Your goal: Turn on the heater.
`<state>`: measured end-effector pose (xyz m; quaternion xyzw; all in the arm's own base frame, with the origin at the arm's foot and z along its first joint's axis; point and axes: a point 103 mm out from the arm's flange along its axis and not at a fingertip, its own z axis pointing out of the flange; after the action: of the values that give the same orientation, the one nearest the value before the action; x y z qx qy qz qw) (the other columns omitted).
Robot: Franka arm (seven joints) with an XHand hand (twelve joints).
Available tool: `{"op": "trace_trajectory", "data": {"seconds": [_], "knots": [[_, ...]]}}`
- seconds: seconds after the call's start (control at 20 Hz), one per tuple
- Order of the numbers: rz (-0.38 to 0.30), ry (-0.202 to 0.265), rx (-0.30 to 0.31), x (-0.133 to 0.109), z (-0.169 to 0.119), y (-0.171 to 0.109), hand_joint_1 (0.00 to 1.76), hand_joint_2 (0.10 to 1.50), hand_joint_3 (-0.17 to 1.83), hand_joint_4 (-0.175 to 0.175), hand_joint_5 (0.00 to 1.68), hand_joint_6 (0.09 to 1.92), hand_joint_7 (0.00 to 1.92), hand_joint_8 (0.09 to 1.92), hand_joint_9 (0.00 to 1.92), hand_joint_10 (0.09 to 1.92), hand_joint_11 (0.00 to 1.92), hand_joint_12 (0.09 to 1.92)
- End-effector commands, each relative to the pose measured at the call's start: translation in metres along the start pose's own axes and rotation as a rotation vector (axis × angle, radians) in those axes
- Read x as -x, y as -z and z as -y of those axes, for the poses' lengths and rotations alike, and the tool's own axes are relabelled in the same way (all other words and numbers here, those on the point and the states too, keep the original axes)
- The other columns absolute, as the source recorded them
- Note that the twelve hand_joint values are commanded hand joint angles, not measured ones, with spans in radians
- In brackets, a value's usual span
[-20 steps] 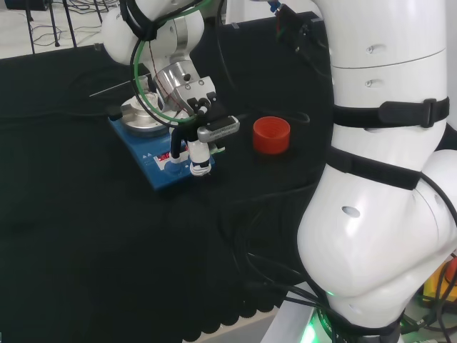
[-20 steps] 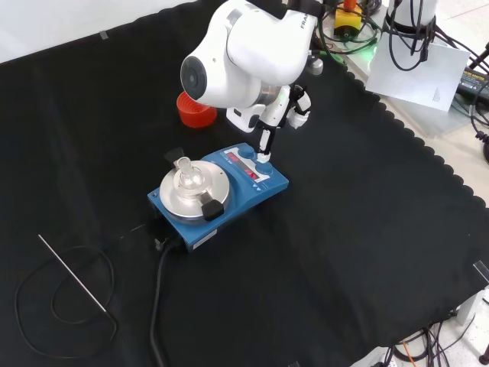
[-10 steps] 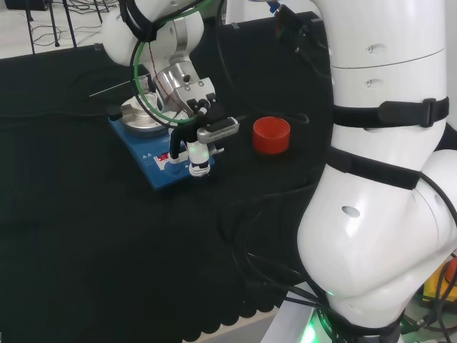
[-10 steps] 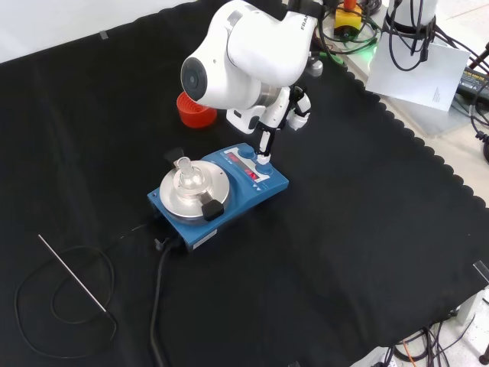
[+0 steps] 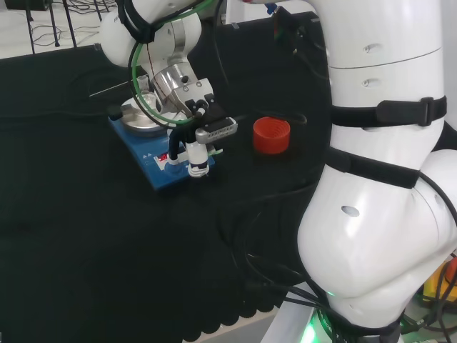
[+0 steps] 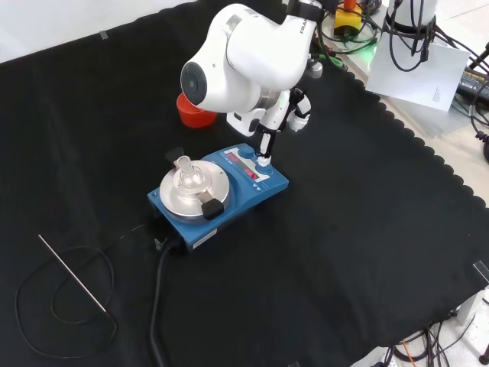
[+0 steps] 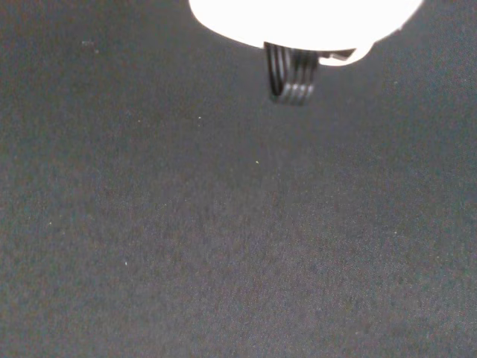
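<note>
The heater (image 5: 146, 163) is a blue hotplate with a round silver plate and a red display on its front panel. In the front view the heater (image 6: 267, 186) carries a small clear glass flask (image 6: 187, 173) on its plate. My hand (image 5: 198, 151) hangs over the panel's end nearest the red ring. In the front view the hand (image 6: 269, 131) points one straight finger down, its tip on or just above the panel beside the display. The wrist view looks past a blurred white part of the hand (image 7: 298, 15) onto bare black cloth.
A red ribbed ring (image 5: 271, 134) stands on the cloth beyond the heater, behind the arm's link in the front view (image 6: 192, 115). A thin metal rod (image 6: 72, 284) with a looped cable lies at the front view's lower left. The heater's black cable (image 6: 157, 306) runs toward the front view's bottom.
In the head view the hand has stayed in place over the heater's panel. The fingertip stays at the panel, and the heater and flask have not moved.
</note>
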<state>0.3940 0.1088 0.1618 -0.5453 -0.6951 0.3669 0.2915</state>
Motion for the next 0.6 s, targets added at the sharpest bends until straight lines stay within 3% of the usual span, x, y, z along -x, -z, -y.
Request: {"op": "trace_trajectory", "data": {"seconds": [0.05, 0.3, 0.6], "knots": [[0.001, 0.003, -0.008, -0.001, -0.002, -0.001, 1.42, 0.59, 1.10, -0.040, 0.27, 0.09, 1.59, 1.57, 1.69, 1.30, 1.58, 1.30], [0.000, 0.011, -0.005, -0.001, 0.000, -0.002, 1.42, 0.59, 1.10, -0.041, 0.28, 0.09, 1.59, 1.57, 1.69, 1.30, 1.58, 1.30], [0.000, 0.041, 0.051, -0.004, 0.032, 0.023, 1.42, 0.59, 1.10, -0.042, 0.28, 0.09, 1.59, 1.57, 1.70, 1.30, 1.58, 1.30]]}}
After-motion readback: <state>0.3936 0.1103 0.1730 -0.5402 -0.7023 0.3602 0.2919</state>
